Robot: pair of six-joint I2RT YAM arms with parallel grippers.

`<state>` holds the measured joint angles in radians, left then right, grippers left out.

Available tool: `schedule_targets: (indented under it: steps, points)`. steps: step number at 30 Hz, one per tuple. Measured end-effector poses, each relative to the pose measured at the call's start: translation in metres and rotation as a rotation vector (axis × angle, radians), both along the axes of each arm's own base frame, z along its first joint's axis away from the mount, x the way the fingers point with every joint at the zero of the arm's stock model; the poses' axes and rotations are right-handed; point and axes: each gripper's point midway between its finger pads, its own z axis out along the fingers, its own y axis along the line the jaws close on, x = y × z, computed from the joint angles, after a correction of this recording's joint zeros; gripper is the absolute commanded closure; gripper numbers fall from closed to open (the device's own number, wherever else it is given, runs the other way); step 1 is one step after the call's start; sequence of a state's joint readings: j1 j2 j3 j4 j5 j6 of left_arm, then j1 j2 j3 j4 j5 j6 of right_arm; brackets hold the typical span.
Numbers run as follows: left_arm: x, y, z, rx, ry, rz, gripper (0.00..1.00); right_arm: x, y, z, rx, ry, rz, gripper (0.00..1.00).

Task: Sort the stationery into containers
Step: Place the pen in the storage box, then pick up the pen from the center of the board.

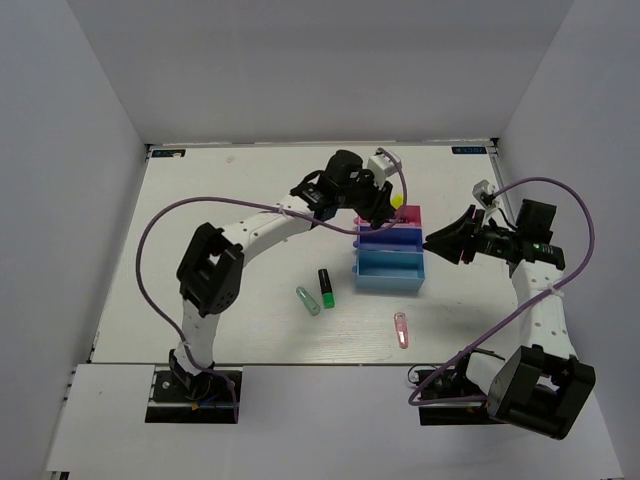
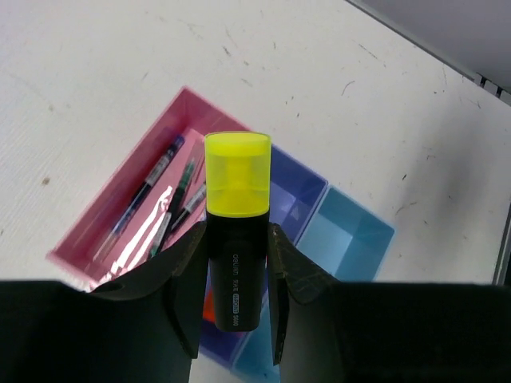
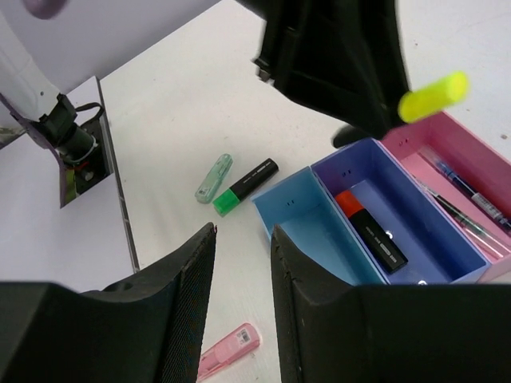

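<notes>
The left gripper (image 2: 236,263) is seen with its jaws pinching the black body of a yellow-capped highlighter (image 2: 237,171). It is held in the air above the joined trays, roughly over the wall between the pink tray (image 2: 120,195) and the dark blue tray (image 2: 319,182).

Thin pens (image 2: 148,191) are lodged in the pink tray and an orange-ended highlighter (image 3: 371,231) lies in the dark blue one. The dark blue tray is therefore judged to be the target. The light blue tray (image 2: 351,239) appears bare.

For a clean drop, the marker should be carried fully over the dark blue compartment and turned to run along its length. It should be lowered close to the floor beside the orange one before the jaws are parted. If it were released from this height or over the dividing wall, a bounce into the wrong tray would be likely.

At the left, a pale green stick (image 1: 307,300) and a green-ended highlighter (image 1: 326,288) lie near each other on the surface (image 1: 230,200). They are apart from the trays, with open room around them for a later approach. A pink clip (image 1: 401,329) lies nearer the front edge, well clear.

At the right, the right gripper (image 1: 440,243) is held just beside the trays, its jaws spread with nothing between them. That side is tight, so the left arm is best drawn up and back leftward.
</notes>
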<state>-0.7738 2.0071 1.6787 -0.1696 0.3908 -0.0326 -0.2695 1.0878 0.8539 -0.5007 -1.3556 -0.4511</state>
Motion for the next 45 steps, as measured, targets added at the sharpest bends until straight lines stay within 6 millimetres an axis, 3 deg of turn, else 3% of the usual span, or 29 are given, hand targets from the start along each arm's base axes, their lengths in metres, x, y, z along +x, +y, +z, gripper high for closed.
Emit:
schedule_targets:
  steps: [5, 9, 11, 12, 14, 19, 26, 29, 31, 32, 33, 35, 37, 39, 40, 41, 44, 45]
  points:
    - [0.013, -0.021, -0.011, -0.003, 0.009, -0.039, 0.99, 0.000, -0.001, 0.002, 0.004, -0.031, 0.007, 0.60]
    - [0.011, -0.020, -0.034, 0.034, 0.052, -0.044, 0.90, -0.001, -0.002, 0.003, 0.007, -0.044, 0.010, 0.55]
    - [0.009, -0.018, -0.043, 0.049, 0.070, -0.044, 0.81, -0.001, -0.003, 0.003, 0.008, -0.044, 0.010, 0.44]
    - [0.008, -0.018, -0.046, 0.052, 0.074, -0.043, 0.80, -0.002, -0.002, 0.002, 0.009, -0.040, 0.010, 0.31]
    - [0.006, -0.016, -0.052, 0.061, 0.087, -0.042, 0.67, -0.002, -0.002, 0.001, 0.012, -0.024, 0.006, 0.11]
    - [0.000, -0.011, -0.068, 0.086, 0.123, -0.037, 0.49, -0.004, -0.002, 0.003, 0.042, 0.015, 0.011, 0.09]
    - [0.000, -0.010, -0.068, 0.088, 0.130, -0.033, 0.37, 0.008, -0.004, -0.007, 0.137, 0.209, 0.036, 0.09]
    - [0.000, -0.010, -0.067, 0.089, 0.127, -0.031, 0.41, 0.005, -0.002, 0.007, 0.103, 0.161, 0.056, 0.15]
    - [0.000, -0.008, -0.065, 0.088, 0.124, -0.026, 0.52, -0.001, 0.003, 0.021, 0.077, 0.110, 0.079, 0.24]
    - [-0.002, -0.007, -0.064, 0.087, 0.123, -0.023, 0.63, -0.004, 0.005, 0.024, 0.059, 0.094, 0.088, 0.24]
    - [-0.004, -0.003, -0.062, 0.088, 0.124, -0.018, 0.67, -0.006, 0.006, 0.026, 0.044, 0.078, 0.094, 0.26]
    - [-0.013, 0.009, -0.059, 0.098, 0.120, -0.004, 0.68, -0.008, 0.009, 0.020, -0.017, 0.073, 0.092, 0.26]
    - [-0.023, 0.027, -0.050, 0.113, 0.121, 0.032, 0.68, -0.016, 0.013, 0.001, -0.110, 0.079, 0.064, 0.26]
    - [-0.030, 0.050, -0.034, 0.120, 0.114, 0.102, 0.51, -0.019, 0.016, -0.016, -0.225, 0.081, 0.028, 0.27]
    - [-0.038, 0.068, -0.020, 0.120, 0.107, 0.136, 0.44, -0.016, 0.018, -0.019, -0.270, 0.076, 0.014, 0.24]
    - [-0.042, 0.086, -0.006, 0.118, 0.109, 0.185, 0.36, -0.012, 0.020, -0.021, -0.313, 0.072, 0.001, 0.10]
    - [-0.049, 0.159, 0.036, 0.088, 0.102, 0.402, 0.11, 0.011, 0.029, -0.035, -0.466, 0.049, -0.053, 0.10]
    - [-0.052, 0.187, 0.047, 0.071, 0.090, 0.482, 0.11, 0.016, 0.034, -0.041, -0.511, 0.044, -0.059, 0.10]
